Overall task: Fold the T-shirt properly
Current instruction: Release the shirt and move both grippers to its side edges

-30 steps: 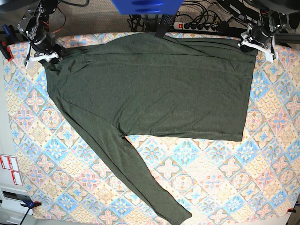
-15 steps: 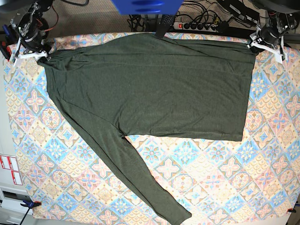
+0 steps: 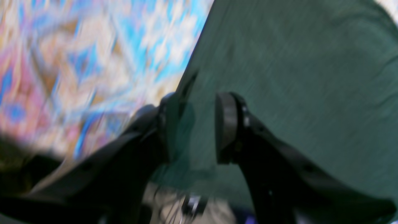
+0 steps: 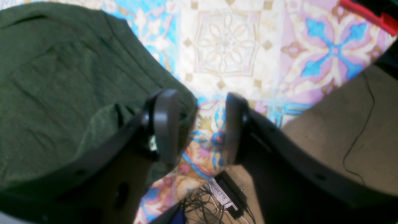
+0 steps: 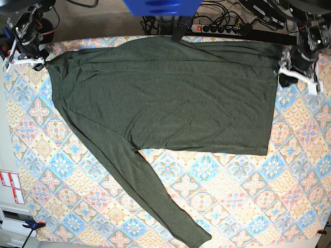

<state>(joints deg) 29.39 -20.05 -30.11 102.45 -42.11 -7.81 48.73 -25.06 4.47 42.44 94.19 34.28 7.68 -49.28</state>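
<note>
Since the earlier base pictures, both of our arms have drawn outward: the right gripper (image 5: 26, 56) has moved off toward the far left corner of the table as the base view shows it, and the left gripper (image 5: 296, 68) has slid out and a little nearer, past the shirt's edge. The shirt (image 5: 170, 98) itself has hardly shifted.

It lies spread flat on the patterned tablecloth (image 5: 238, 196), body across the far half, one long sleeve (image 5: 150, 196) trailing toward the near edge.

In the right wrist view our right gripper (image 4: 199, 127) stands partly open with bare cloth between the jaws; one finger (image 4: 164, 124) lies against the shirt's edge but clamps nothing. In the left wrist view, blurred by motion, our left gripper (image 3: 194, 127) is partly open, with the shirt's edge (image 3: 279, 93) between its jaws; no pinch shows, so we judge it has hold of nothing.

We judge the fabric thin, soft and light: it will drape and sag rather than hold a line, and it may drag on the tablecloth. We would take hold at the edges, pinching the corners or the sleeve's cuff, both arms lifting together so the fold lands straight.
</note>
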